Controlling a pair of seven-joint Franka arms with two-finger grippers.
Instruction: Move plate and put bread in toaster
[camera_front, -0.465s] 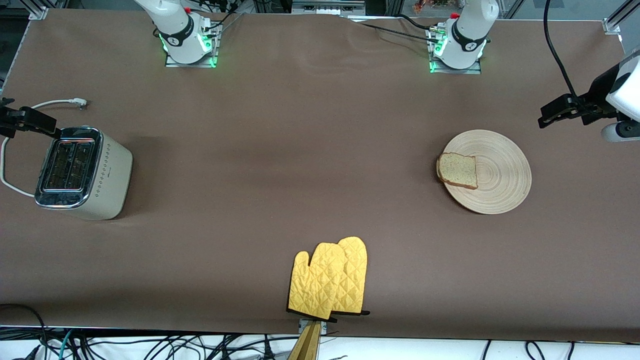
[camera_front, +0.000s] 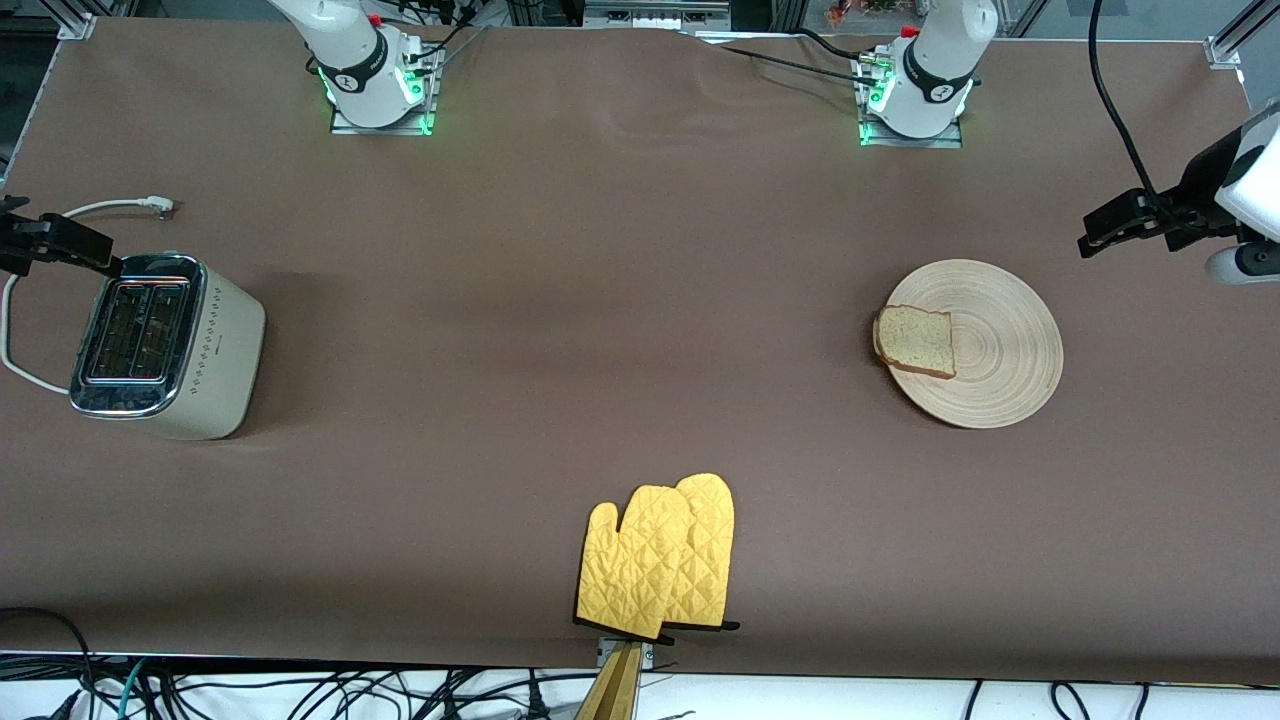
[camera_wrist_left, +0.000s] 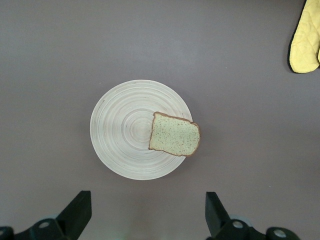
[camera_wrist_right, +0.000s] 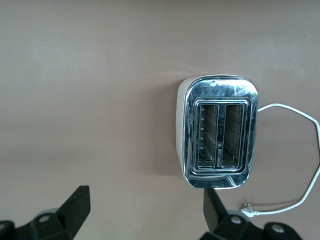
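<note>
The pale wooden plate (camera_front: 1005, 345) lies toward the left arm's end of the table. The bread (camera_front: 915, 341) rests on it, its crust overhanging the rim on the side toward the toaster. My left gripper (camera_front: 1105, 225) hangs open above the table just off the plate's edge. In the left wrist view the plate (camera_wrist_left: 120, 130) and bread (camera_wrist_left: 174, 135) lie ahead of that open gripper (camera_wrist_left: 146, 207). The cream toaster (camera_front: 200, 350) stands at the right arm's end with both slots bare. My right gripper (camera_front: 60, 245) hovers open beside the toaster (camera_wrist_right: 220, 130), with nothing in the gripper (camera_wrist_right: 145, 202).
Two yellow oven mitts (camera_front: 660, 560) lie stacked at the table edge nearest the front camera, and one shows as a mitt (camera_wrist_left: 305, 37) in the left wrist view. The toaster's white cord (camera_front: 110, 207) loops on the table beside it, unplugged.
The left hand has stayed practically still. Plate, bread and toaster have not moved, and both grippers stay open.
</note>
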